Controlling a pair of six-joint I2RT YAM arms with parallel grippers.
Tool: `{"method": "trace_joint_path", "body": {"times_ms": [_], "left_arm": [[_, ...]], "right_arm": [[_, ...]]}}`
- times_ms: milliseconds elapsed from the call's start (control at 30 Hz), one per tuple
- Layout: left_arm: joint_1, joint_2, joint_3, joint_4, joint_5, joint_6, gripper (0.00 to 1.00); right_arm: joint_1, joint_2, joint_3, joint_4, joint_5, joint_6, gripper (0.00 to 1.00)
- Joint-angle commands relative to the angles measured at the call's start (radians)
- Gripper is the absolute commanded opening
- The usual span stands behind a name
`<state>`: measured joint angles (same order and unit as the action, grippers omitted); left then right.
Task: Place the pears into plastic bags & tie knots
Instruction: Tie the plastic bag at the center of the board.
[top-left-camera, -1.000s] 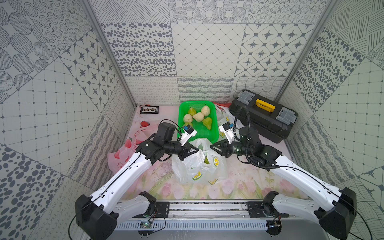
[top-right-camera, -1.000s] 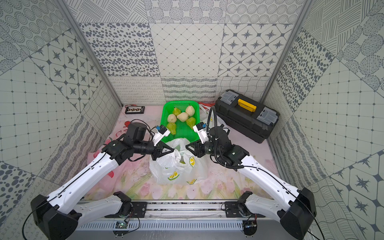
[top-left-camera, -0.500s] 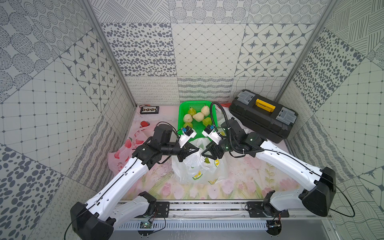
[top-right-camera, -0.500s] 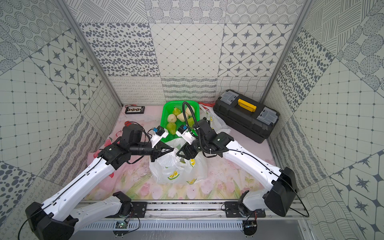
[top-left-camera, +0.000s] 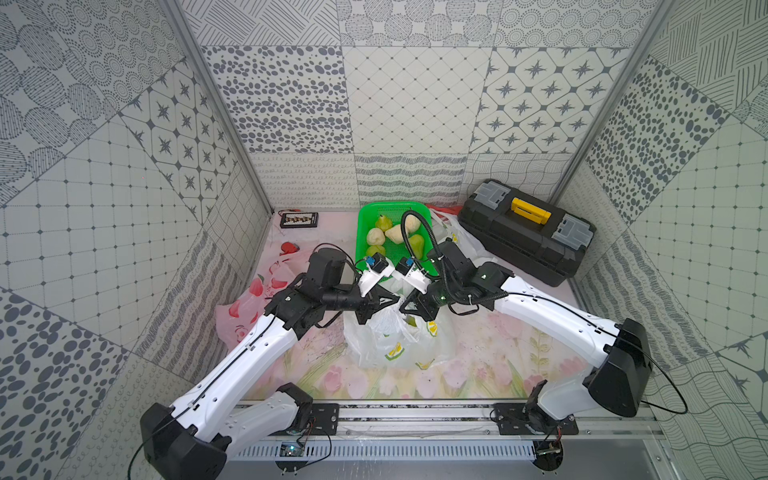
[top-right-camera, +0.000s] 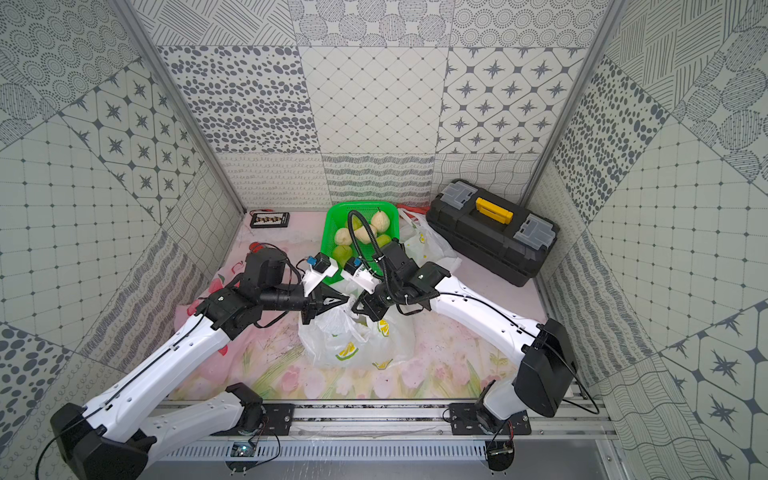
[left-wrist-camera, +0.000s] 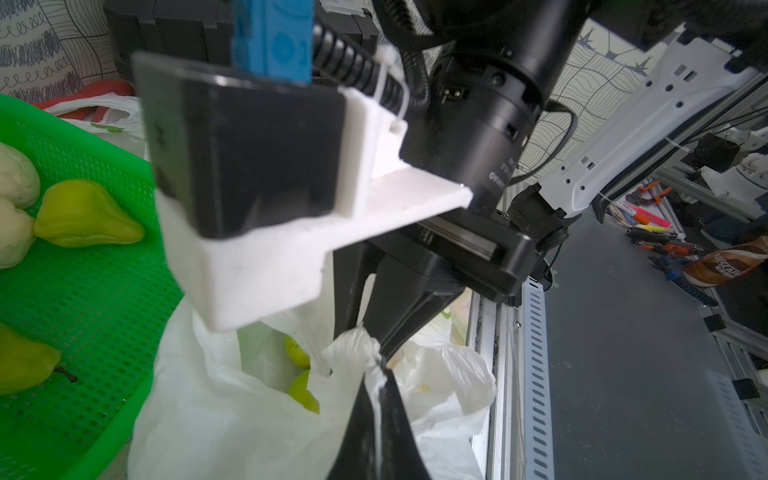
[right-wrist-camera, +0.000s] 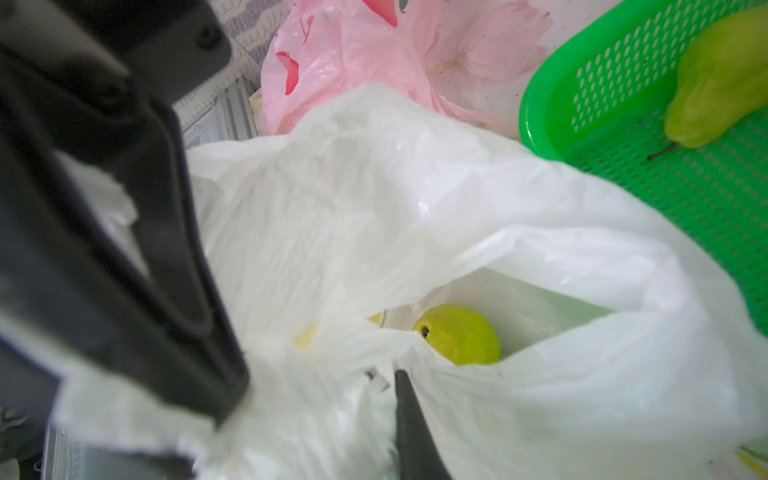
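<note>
**White bag (top-left-camera: 390, 345) pinched at the mouth from both sides**

It sits mid-table (top-left-camera: 478, 353) w/ green pears (right-wrist-camera: 459, 334) inside. Left claw (top-left-camera: 395, 299) and right claw (top-left-camera: 403, 307), tips nearly touching, are each clamped on bunched plastic at its top. Just behind is a green basket (top-left-camera: 363, 232) w/ more pears. Pink bag (top-left-camera: 245, 307) lies left, toolbox (top-left-camera: 528, 237) back right.

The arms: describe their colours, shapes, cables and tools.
Left arm and right arm match: white link shells, black joints, a thin black cable along each. Each wrist bears a white bracket with a blue plug. Left tool and right tool: black tapering fingers. A ribbed black hose arcs over the right wrist.
</note>
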<state>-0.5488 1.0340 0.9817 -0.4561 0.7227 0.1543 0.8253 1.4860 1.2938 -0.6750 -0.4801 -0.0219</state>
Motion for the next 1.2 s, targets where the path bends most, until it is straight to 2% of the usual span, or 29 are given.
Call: {"method": "trace_joint_path", "body": {"times_ms": [0,33,167,333,433,500,567,667,800,933,1000,1167], "left_arm": [[-0.003,-0.005,0.017,0.046,0.007,-0.020,0.00],[-0.003,-0.010,0.013,0.039,-0.002,-0.028,0.02],[-0.002,-0.028,-0.016,0.015,-0.040,-0.069,0.26],[0.001,-0.090,-0.098,0.048,-0.039,-0.144,0.50],[0.001,-0.109,-0.156,0.140,0.041,-0.210,0.58],[-0.008,-0.096,-0.171,0.204,0.114,-0.284,0.62],[-0.048,-0.094,-0.189,0.275,0.130,-0.342,0.63],[-0.131,-0.093,-0.186,0.300,0.076,-0.340,0.63],[-0.170,-0.093,-0.147,0.270,0.051,-0.332,0.60],[-0.162,-0.169,-0.072,0.060,-0.053,-0.231,0.59],[-0.138,-0.235,-0.045,-0.025,-0.107,-0.220,0.59],[-0.014,-0.353,-0.049,-0.026,-0.197,-0.285,0.57]], "right_arm": [[0.006,-0.041,-0.027,0.115,0.112,0.025,0.00],[0.008,-0.055,-0.046,0.149,0.140,0.035,0.00],[0.024,-0.126,-0.157,0.364,0.257,0.099,0.00],[0.050,-0.184,-0.243,0.576,0.359,0.133,0.00],[0.056,-0.200,-0.301,0.728,0.390,0.180,0.00],[0.077,-0.196,-0.335,0.832,0.458,0.191,0.00],[0.092,-0.183,-0.360,0.930,0.493,0.196,0.00],[0.102,-0.165,-0.413,1.134,0.523,0.220,0.00],[0.101,-0.108,-0.474,1.391,0.499,0.301,0.00],[0.096,-0.061,-0.514,1.504,0.469,0.343,0.00],[0.091,-0.048,-0.517,1.516,0.450,0.365,0.00],[0.074,-0.023,-0.490,1.531,0.319,0.481,0.00]]}}
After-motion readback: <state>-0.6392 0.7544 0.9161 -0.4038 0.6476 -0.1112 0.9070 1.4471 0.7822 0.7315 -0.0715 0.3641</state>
